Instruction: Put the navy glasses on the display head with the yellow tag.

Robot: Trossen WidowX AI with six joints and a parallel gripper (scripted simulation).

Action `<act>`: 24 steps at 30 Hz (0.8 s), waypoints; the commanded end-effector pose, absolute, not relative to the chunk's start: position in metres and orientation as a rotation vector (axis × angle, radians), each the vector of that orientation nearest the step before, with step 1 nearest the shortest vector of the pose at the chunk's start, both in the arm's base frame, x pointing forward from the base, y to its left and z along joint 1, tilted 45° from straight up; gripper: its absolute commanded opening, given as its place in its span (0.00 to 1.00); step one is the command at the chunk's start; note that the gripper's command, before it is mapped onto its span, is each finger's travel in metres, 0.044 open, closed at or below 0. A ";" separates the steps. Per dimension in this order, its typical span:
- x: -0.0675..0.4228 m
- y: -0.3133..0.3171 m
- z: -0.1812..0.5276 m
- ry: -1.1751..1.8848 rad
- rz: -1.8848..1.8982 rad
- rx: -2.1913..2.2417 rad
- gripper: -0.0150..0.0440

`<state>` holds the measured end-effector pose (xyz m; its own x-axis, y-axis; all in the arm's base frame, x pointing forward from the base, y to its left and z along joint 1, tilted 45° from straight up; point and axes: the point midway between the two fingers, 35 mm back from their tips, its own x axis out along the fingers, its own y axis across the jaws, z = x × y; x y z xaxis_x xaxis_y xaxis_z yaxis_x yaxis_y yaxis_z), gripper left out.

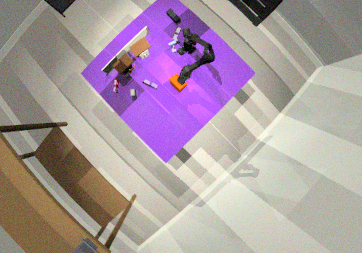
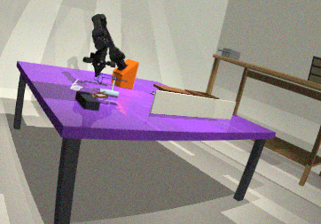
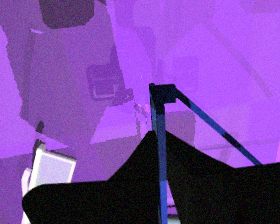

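My gripper (image 3: 156,136) (image 2: 98,65) (image 1: 186,41) is shut on the navy glasses (image 3: 163,97) and holds them a little above the purple table (image 2: 133,120) (image 1: 165,126). In the wrist view one thin navy temple runs down to the right from the frame's corner. Two brown display heads (image 1: 123,63) (image 1: 140,46) stand at the table's left side, well away from the gripper. In the exterior view only their brown tops (image 2: 177,89) show over a white board (image 2: 191,107). I cannot make out a yellow tag.
An orange block (image 1: 177,84) (image 2: 126,73) sits at the arm's foot. A black case (image 1: 173,15) (image 2: 87,101) and other small glasses (image 1: 175,35) lie near the gripper. More small items (image 1: 150,84) lie by the heads. A pale flat object (image 3: 53,170) lies below the gripper on the left.
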<state>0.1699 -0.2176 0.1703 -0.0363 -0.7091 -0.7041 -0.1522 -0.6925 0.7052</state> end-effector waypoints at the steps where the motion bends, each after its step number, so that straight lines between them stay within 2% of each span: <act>1: 0.170 -0.218 0.171 -0.901 -1.777 1.825 0.25; 15: 0.177 -0.218 0.172 -0.900 -1.777 1.826 0.25; 24: 0.183 -0.193 0.196 -0.897 -1.782 1.830 0.25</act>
